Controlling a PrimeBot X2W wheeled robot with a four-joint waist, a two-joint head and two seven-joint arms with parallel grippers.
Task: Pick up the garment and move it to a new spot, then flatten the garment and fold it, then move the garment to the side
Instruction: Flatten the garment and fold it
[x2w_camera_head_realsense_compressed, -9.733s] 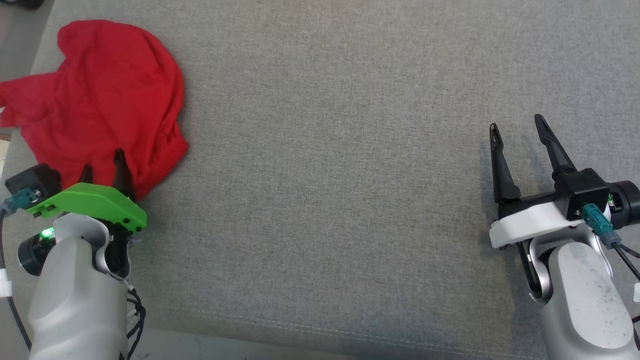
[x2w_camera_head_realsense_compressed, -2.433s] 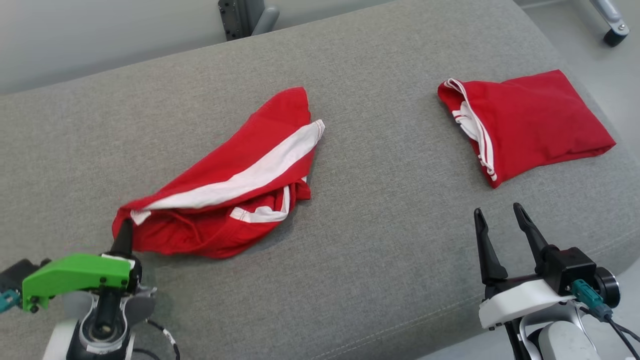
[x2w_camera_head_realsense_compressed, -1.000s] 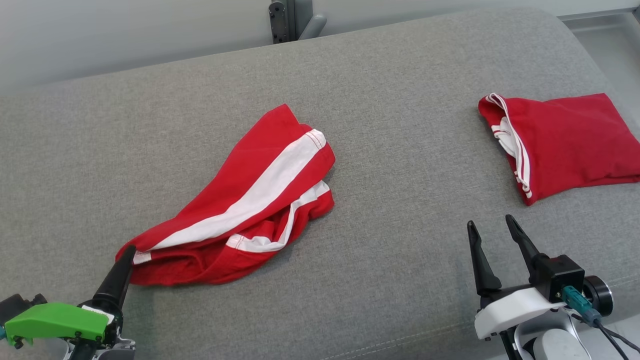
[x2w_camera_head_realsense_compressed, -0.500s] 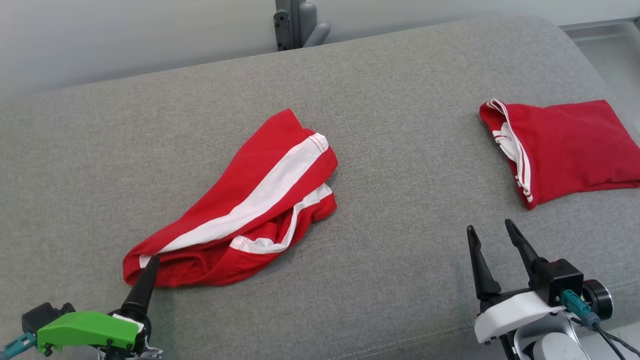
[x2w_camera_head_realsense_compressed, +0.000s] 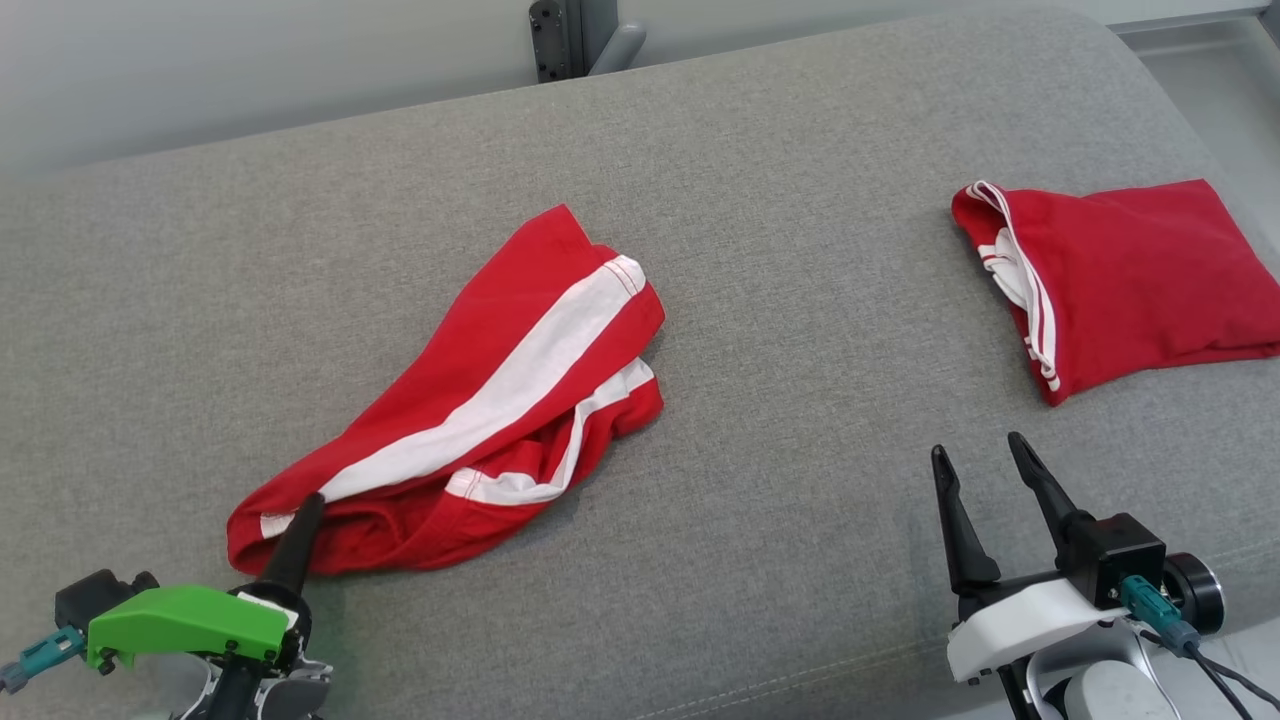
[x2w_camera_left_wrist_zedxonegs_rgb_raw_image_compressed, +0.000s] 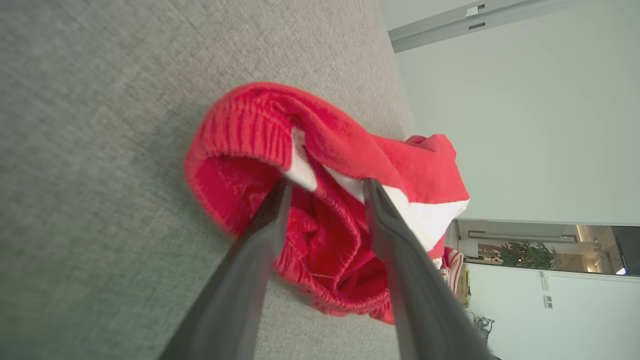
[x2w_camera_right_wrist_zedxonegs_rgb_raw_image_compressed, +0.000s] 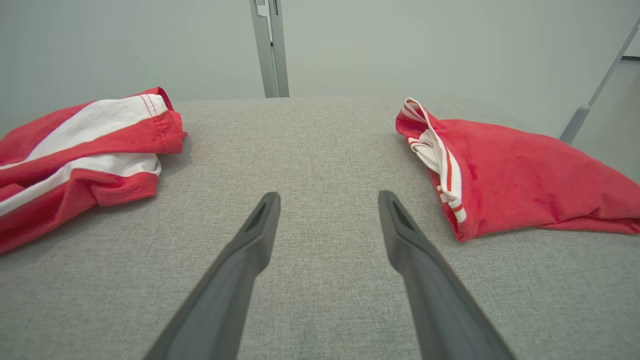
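1. Count: two red garments with white stripes and two hands, all on or over one grey upholstered cushion (x2w_camera_head_realsense_compressed: 800, 520).
2. The crumpled garment (x2w_camera_head_realsense_compressed: 480, 400) lies left of centre, running diagonally. The folded garment (x2w_camera_head_realsense_compressed: 1130, 280) is far right, well apart from it, and its right end reaches the picture's right edge.
3. The left hand (x2w_camera_left_wrist_zedxonegs_rgb_raw_image_compressed: 325, 187) is low at the near-left. Its fingers are parted and straddle the crumpled garment's near ribbed end, with fabric between the tips and no clamp on it.
4. The right hand (x2w_camera_head_realsense_compressed: 977, 447) is near-right, level over bare cushion. Its fingers are spread and hold nothing, pointing at the gap between the two garments.
5. Room: there is a wide bare strip between the garments and bare cushion along the near seam. The cushion's far edge meets a pale wall with a metal post (x2w_camera_head_realsense_compressed: 570, 40).
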